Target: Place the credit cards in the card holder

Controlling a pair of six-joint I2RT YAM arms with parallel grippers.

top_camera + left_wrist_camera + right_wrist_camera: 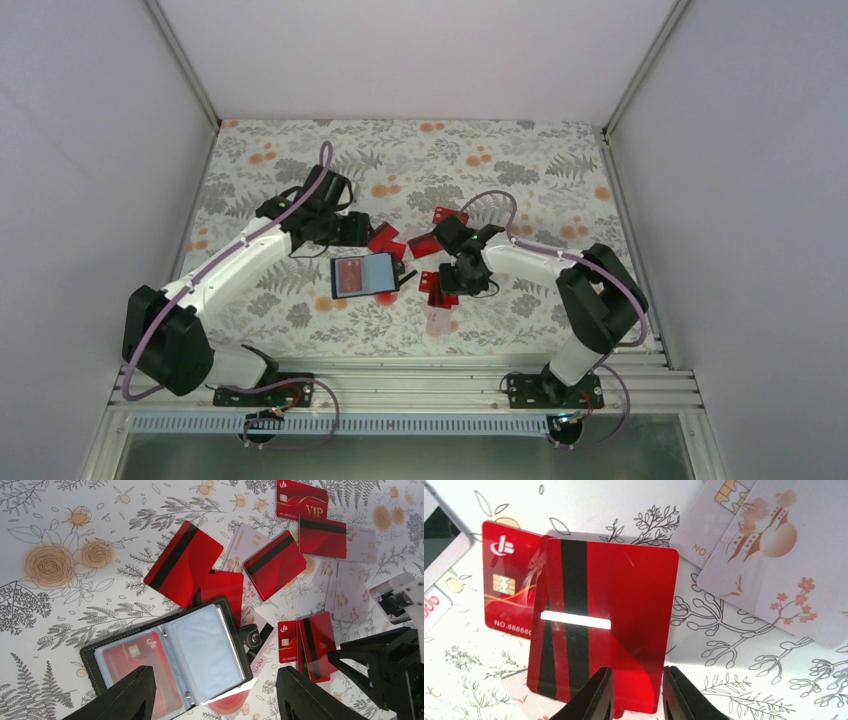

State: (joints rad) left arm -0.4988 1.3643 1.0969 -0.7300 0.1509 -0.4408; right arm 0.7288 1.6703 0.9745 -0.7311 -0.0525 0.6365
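Though right gripper [636,695] jaws stand narrow at striped card [624,605] edge, just right of holder [363,275], grip unclear. Above holder, left gripper [212,700] wide open, empty. Card looks thin, stiff, slick, light: pinch faces near short edge.

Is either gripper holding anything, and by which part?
Left gripper open, holding nothing. Right gripper is at the right long edge of a red black-striped plastic card; a firm hold cannot be told.
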